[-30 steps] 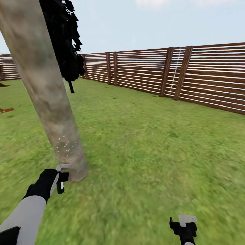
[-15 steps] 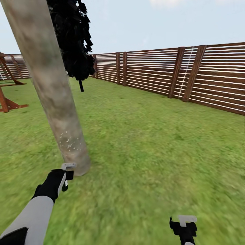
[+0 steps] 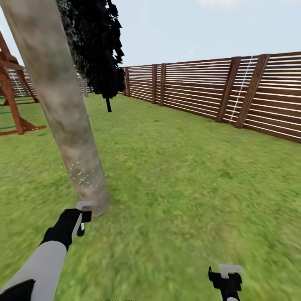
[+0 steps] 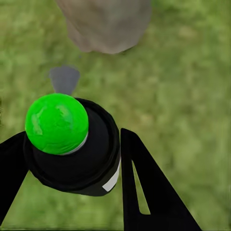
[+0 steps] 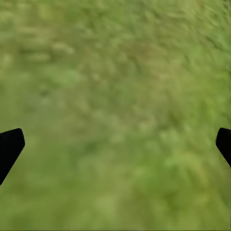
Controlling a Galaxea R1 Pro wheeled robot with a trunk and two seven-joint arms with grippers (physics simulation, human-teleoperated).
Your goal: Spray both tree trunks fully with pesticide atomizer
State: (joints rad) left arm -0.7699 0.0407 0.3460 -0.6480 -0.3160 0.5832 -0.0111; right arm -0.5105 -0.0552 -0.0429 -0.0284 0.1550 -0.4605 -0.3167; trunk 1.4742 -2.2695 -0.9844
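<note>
Head view showed the left gripper (image 3: 82, 217) near the base of the mottled grey-tan tree trunk (image 3: 62, 108), whitish pesticide specks (image 3: 85, 177) dotting it. Its jaws clasped the black, green-capped atomizer (image 4: 72, 144). The right gripper (image 5: 115, 144) hung wide apart over grass.

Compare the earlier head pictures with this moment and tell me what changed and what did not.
The camera swung left: the fence, the dark cone tree and the trunk slid right in the picture, and a red wooden frame came into sight. That is the view turning, not the things moving. Unchanged: the left gripper stays shut on the sprayer near the trunk's base, whitish specks sit low on the trunk, and the right gripper stays open, holding nothing.
</note>
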